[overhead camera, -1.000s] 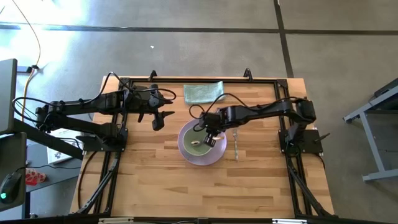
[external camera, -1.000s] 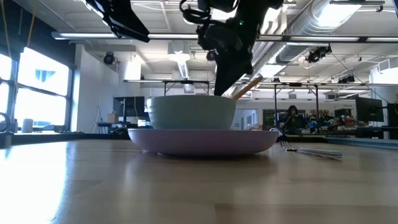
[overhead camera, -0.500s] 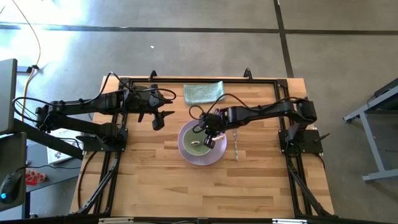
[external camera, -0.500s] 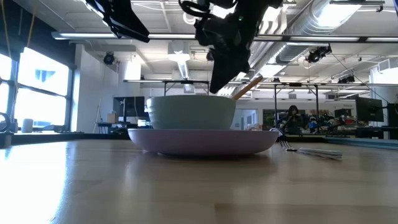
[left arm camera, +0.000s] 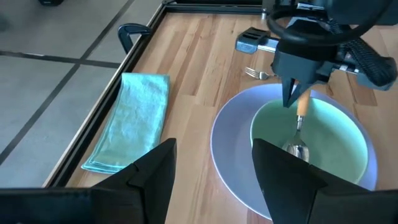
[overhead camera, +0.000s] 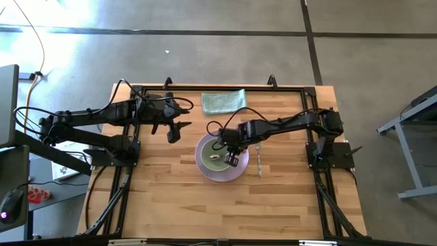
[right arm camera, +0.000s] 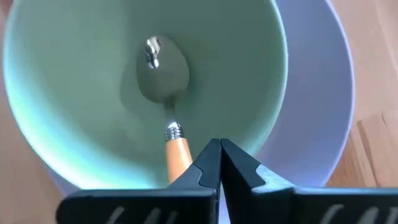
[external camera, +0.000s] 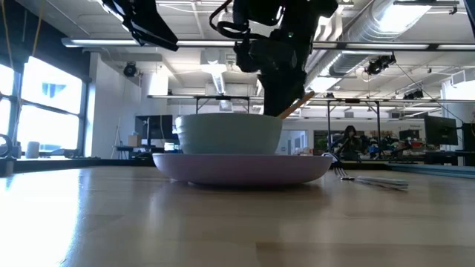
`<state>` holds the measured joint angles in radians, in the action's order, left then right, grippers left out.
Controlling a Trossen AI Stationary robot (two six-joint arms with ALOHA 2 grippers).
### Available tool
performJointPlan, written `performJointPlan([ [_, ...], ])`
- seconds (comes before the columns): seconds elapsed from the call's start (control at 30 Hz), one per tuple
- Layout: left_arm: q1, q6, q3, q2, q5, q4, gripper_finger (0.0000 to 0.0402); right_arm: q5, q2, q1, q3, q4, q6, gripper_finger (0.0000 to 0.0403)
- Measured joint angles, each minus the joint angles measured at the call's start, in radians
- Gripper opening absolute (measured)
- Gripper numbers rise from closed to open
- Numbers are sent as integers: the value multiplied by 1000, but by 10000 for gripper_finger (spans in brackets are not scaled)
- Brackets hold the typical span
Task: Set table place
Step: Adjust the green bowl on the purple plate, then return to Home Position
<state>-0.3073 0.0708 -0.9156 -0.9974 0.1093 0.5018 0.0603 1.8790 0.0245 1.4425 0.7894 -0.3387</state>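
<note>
The lilac plate [overhead camera: 205, 171] lies on the wooden table [overhead camera: 171, 198] with the pale green bowl [right arm camera: 74, 74] standing on it. The spoon [right arm camera: 163, 74] lies in the bowl. Its yellow-orange handle [external camera: 298, 104] leans on the bowl's rim and sticks out over it. My right gripper [right arm camera: 219, 148] is shut, pointing down into the bowl right beside the handle. The silvery fork [overhead camera: 259, 158] lies on the table to the right of the plate. My left gripper [overhead camera: 174, 131] is open and empty, above the table to the left of the plate. My right gripper's shut fingers [right arm camera: 199, 174] stand over the spoon's handle [right arm camera: 177, 155] near its free end. The handle passes under one finger, not between the two. I cannot tell whether the finger touches it.
A folded teal cloth [overhead camera: 223, 101] lies at the table's far edge behind the plate. The black metal frame [overhead camera: 130, 171] runs round the tabletop. Bare wood lies between the plate and the near edge.
My right gripper has shifted a little toward the table's near edge over the bowl and tipped more upright. The spoon, bowl and plate have stayed where they were.
</note>
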Motion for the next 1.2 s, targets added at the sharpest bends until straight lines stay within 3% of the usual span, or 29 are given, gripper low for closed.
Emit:
performJointPlan([
  [0.63,0,0,0,0,0,3,202,-19,-3,46,40,105,-18,0],
  [0.77,0,0,0,0,0,3,202,36,-5,53,145,107,33,0],
  [0.9,0,10,0,0,-35,13,201,185,-26,52,261,175,88,0],
  [1.03,9,64,7,0,-45,58,182,287,-142,32,258,191,98,0],
  [1.2,79,177,98,23,-43,-146,111,349,-446,14,7,76,14,0],
])
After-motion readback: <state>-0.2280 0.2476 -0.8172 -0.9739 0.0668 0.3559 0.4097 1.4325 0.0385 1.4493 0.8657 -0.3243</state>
